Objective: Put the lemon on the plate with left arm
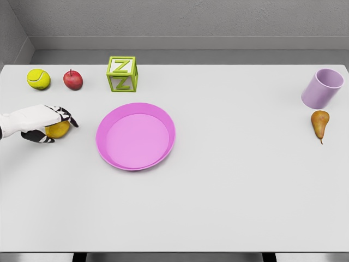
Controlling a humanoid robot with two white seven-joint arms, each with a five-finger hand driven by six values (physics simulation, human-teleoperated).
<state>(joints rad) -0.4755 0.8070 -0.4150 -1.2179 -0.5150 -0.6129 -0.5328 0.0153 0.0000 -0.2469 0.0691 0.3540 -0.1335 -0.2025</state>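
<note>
Reaching in from the left edge, the robot's white left hand (48, 123) has its dark-tipped fingers curled around a small yellow lemon (58, 130) resting on the white table (229, 191). Just to its right lies a round pink plate (136, 136), not touching it.

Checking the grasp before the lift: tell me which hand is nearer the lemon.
Left. The left hand is curled over the lemon, still open around it on the table left of the plate. The right hand is out of view.
</note>
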